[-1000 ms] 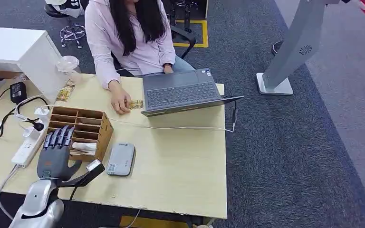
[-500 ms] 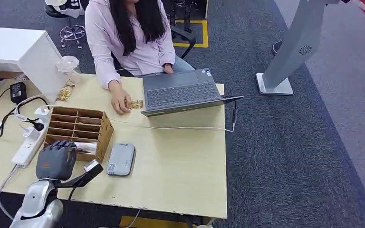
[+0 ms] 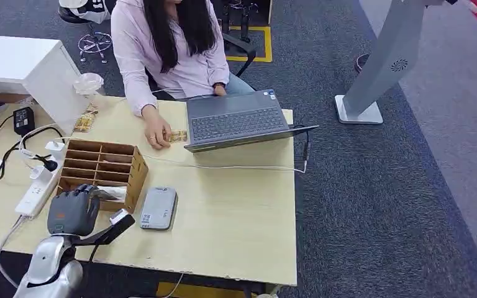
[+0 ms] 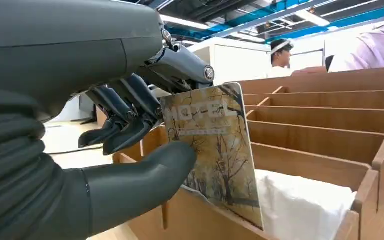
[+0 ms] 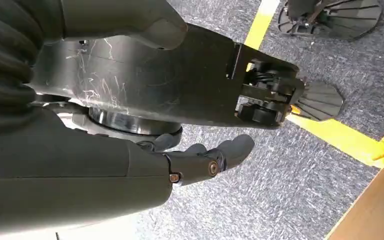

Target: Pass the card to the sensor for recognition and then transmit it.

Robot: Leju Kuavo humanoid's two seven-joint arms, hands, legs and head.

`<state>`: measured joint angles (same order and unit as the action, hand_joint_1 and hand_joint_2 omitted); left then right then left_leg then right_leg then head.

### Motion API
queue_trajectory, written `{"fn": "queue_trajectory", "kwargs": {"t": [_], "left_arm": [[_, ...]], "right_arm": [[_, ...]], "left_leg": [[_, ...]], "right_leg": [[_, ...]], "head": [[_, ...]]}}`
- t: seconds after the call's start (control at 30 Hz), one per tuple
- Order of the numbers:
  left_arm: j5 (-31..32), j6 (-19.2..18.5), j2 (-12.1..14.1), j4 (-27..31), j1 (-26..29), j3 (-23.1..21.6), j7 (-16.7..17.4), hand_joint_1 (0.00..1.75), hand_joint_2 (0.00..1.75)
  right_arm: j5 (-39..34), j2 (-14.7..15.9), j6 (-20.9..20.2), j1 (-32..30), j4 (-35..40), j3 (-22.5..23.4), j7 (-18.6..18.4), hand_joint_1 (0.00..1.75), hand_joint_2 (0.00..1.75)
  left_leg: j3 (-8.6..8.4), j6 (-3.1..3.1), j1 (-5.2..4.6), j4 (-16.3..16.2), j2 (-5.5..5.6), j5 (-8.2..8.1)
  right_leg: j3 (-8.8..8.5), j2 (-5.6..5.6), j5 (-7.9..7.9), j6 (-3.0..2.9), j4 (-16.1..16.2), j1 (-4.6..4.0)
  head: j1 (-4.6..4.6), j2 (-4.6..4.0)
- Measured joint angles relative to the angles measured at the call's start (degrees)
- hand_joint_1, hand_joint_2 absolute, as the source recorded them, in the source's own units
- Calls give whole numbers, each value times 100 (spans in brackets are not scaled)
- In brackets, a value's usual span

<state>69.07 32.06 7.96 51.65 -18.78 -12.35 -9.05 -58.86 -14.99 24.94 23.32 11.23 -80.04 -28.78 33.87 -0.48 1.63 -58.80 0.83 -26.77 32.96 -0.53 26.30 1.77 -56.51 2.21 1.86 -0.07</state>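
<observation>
Pinching the card (image 4: 212, 150) between thumb and fingers, the left hand (image 3: 72, 211) held it upright in the nearest slot of the wooden organiser (image 3: 102, 169), its lower edge down among the dividers beside a white wrapped bundle (image 4: 300, 207). It looked thin, stiff, light and probably glossy, so I judged it apt to slip or twist; a hold across both faces near the upper corner suited it best. Just beside the organiser lay the grey sensor (image 3: 158, 208), flat on the table (image 3: 236, 230). Beyond the organiser a person's hand (image 3: 157, 135) rested near a laptop (image 3: 236, 121). Well away from the organiser, the right hand (image 5: 200, 160) hung over carpet, fingers nearly straight, holding nothing.
</observation>
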Motion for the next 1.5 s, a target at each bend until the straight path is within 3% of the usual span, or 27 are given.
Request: {"fn": "queue_trajectory", "kwargs": {"t": [0.13,0.3,0.5,0.73,0.8,0.9,1.07,1.3,1.5], "left_arm": [[-124,48,-83,200,29,0,-258,175,175],[-221,11,-281,947,75,-113,-347,175,175],[-269,-79,-396,1807,72,-549,-330,175,175],[-417,-122,-474,2289,-93,-829,-323,175,175],[-352,-203,-571,2280,-372,-931,-138,175,175],[-173,-256,-805,1781,-1169,-1023,225,175,175],[-184,-85,-1159,358,-2444,-1040,144,175,175],[-124,-64,-1375,-1098,-3335,-1038,227,175,175],[-133,9,-1482,-1647,-3556,-1038,169,175,175]], "right_arm": [[-2,0,22,0,0,-2,41,0,175],[-42,0,83,0,0,-2,136,0,175],[-79,0,118,-2,0,-2,235,0,175],[-72,0,151,-6,0,-2,361,0,175],[11,-2,50,-4,2,-4,313,0,175],[194,-20,-78,19,13,-89,201,0,175],[352,-33,-135,62,87,-251,85,0,175],[485,-50,-249,105,184,-402,-48,0,175],[476,-57,-236,108,216,-417,-72,0,175]], "left_leg": [[0,0,0,0,0,0],[0,0,-1,-1,1,0],[-2,0,-1,-1,0,0],[-4,-2,0,-1,2,2],[-2,-2,0,-2,6,3],[2,1,-1,-4,12,10],[-3,-6,-3,-5,-2,15],[-2,-8,-1,-4,-1,17],[3,-8,-1,-4,0,16]], "right_leg": [[0,1,0,0,0,0],[0,1,0,0,1,0],[1,-1,-1,0,1,0],[3,2,-1,1,1,0],[3,5,-2,1,1,0],[0,9,-13,4,1,1],[0,-4,-27,2,0,2],[5,-8,-25,0,-3,0],[9,-8,-25,0,-3,0]], "head": [[0,0],[0,0],[0,0],[0,0],[0,0],[4,0],[2,0],[2,0],[2,0]]}}
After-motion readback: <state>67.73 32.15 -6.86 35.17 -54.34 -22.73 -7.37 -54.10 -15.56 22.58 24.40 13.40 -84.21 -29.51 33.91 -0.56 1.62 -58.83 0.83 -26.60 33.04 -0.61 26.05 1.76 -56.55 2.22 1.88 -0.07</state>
